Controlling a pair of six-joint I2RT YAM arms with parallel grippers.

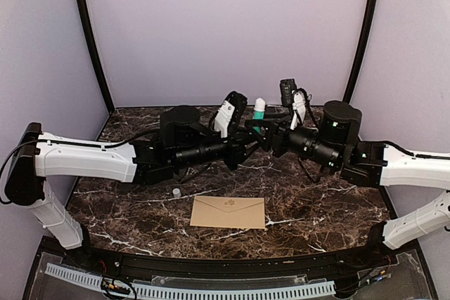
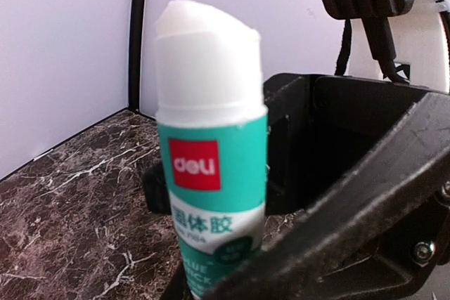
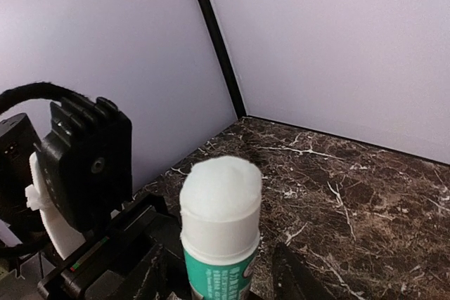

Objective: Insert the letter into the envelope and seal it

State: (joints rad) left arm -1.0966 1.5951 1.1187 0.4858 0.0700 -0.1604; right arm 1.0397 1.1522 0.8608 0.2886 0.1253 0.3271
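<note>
Soft, even light is given from above; only faint shadows are cast on the table [image 1: 316, 209]. In the wrist views the glue stick [image 2: 211, 173] is overexposed at its white tip and softly blurred.

You'll find the envelope [image 1: 228, 217] lying flat on the marble table [image 1: 316, 209], at 6 o'clock near the front edge, long sides running 9 to 3 o'clock. It is plain kraft brown, flap side up. The pointed flap is folded down flat, its small-marked tip aimed at 6 o'clock.
</note>
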